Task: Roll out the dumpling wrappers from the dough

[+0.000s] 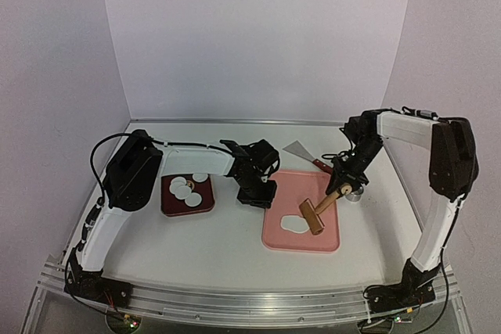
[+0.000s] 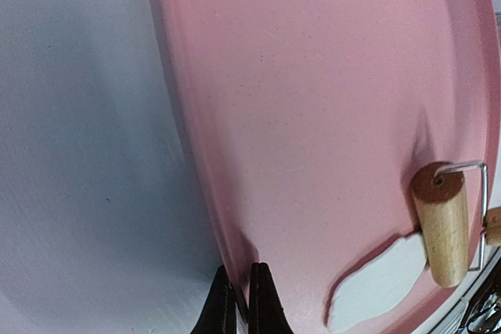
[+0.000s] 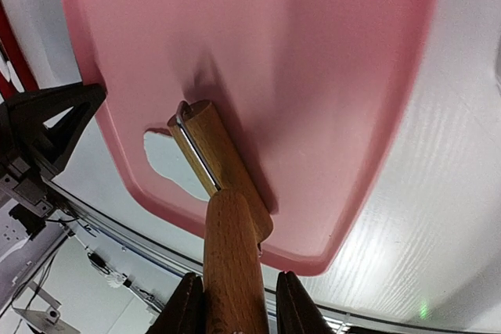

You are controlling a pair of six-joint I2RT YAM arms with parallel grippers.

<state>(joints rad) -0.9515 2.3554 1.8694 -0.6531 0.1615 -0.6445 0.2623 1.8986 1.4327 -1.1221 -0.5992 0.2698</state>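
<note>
Two claws at work: the right claw (image 3: pixel 235 303) clamps the wooden roller (image 1: pixel 315 215) by its handle, barrel down on the flattened dough (image 1: pixel 293 223) in the pink tray (image 1: pixel 313 242). The left claw (image 2: pixel 243 303) pinches that tray's rim, fingers narrow. Round wrappers (image 1: pixel 186 189) lie on a dark red plate (image 1: pixel 168 205) on the counter (image 1: pixel 219 240).

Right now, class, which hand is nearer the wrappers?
Left. The left hand grips the tray rim on the wrappers' side; the right hand holds the roller at the tray's opposite side.

White dough (image 1: pixel 294 224), pink tray (image 1: pixel 301 190), tan wooden roller (image 1: pixel 315 216)
</note>
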